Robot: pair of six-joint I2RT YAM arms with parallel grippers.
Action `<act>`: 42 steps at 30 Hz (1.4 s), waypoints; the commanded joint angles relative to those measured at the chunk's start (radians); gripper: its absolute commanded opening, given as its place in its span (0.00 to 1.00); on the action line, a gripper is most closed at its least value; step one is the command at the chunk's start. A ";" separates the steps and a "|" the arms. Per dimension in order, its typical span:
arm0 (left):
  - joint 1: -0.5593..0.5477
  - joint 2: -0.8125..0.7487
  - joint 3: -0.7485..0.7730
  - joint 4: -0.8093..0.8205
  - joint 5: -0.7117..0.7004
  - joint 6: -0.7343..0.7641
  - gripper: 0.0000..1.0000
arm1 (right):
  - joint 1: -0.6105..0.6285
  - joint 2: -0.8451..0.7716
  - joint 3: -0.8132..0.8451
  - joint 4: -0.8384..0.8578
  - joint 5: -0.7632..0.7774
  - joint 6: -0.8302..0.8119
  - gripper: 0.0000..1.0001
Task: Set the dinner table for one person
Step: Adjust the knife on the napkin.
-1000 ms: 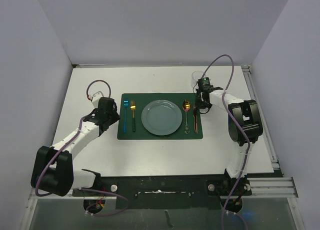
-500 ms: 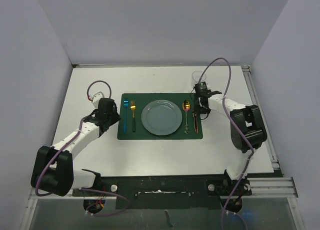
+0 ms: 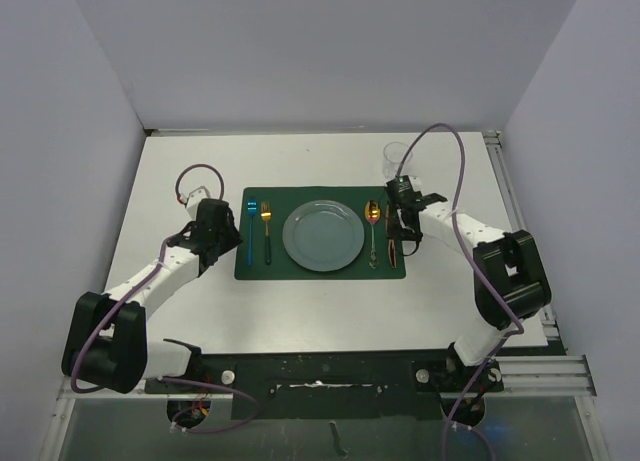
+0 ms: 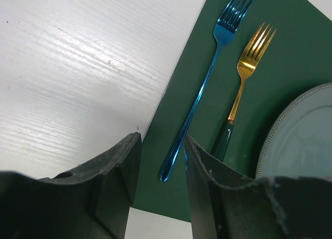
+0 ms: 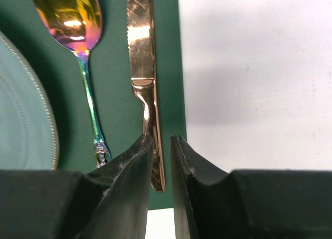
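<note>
One white table [image 3: 180,301] spans the space in front of both arms. On it lies one green placemat [image 3: 300,273] carrying one plate [image 3: 323,235], two forks, a blue fork [image 4: 207,78] and a gold fork [image 4: 244,78], one spoon [image 5: 78,21] and one knife [image 5: 141,47]. One glass [image 3: 396,159] stands just beyond its far right corner. The left end effector [image 4: 161,143] gapes half-wide and empty; the right end effector [image 5: 162,139] is barely parted over the knife handle.

Glossy metal knife [image 5: 141,57] and spoon [image 5: 67,16] — mirror-smooth — on a matt placemat [image 5: 116,94] (cloth-like).
</note>
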 commanded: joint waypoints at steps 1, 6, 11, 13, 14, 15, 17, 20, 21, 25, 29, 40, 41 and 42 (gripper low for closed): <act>0.004 -0.027 -0.002 0.059 0.013 0.004 0.37 | 0.004 -0.011 -0.023 0.004 0.037 0.016 0.22; 0.003 -0.036 -0.001 0.053 0.014 0.004 0.37 | 0.011 0.011 -0.030 0.021 0.032 0.023 0.27; 0.003 -0.039 0.007 0.048 0.013 0.006 0.37 | 0.020 0.026 -0.027 0.032 0.024 0.027 0.34; 0.004 -0.039 0.008 0.048 0.011 0.006 0.37 | 0.022 0.030 -0.027 0.036 0.018 0.029 0.35; 0.004 -0.039 0.010 0.048 0.011 0.007 0.37 | 0.022 0.033 -0.028 0.040 0.014 0.030 0.35; 0.004 -0.037 0.010 0.048 0.011 0.007 0.37 | 0.025 0.035 -0.028 0.043 0.013 0.031 0.35; 0.004 -0.035 0.010 0.048 0.011 0.007 0.37 | 0.027 0.044 -0.030 0.048 0.008 0.033 0.35; 0.003 -0.035 0.006 0.046 0.011 0.009 0.37 | 0.030 0.065 -0.030 0.054 0.005 0.034 0.35; 0.004 -0.036 0.005 0.046 0.008 0.009 0.37 | 0.031 0.074 -0.030 0.055 0.003 0.032 0.35; 0.003 -0.041 0.003 0.044 0.005 0.012 0.37 | 0.035 0.090 -0.028 0.061 0.000 0.033 0.32; 0.004 -0.042 0.004 0.044 0.005 0.012 0.37 | 0.036 0.099 -0.027 0.060 0.000 0.034 0.29; 0.004 -0.032 0.006 0.051 0.013 0.010 0.37 | 0.038 0.091 -0.028 0.056 0.000 0.028 0.10; 0.004 -0.030 0.006 0.051 0.013 0.010 0.37 | 0.038 0.092 -0.027 0.055 0.000 0.027 0.09; 0.003 -0.029 0.005 0.051 0.013 0.010 0.37 | 0.038 0.092 -0.025 0.053 0.000 0.025 0.08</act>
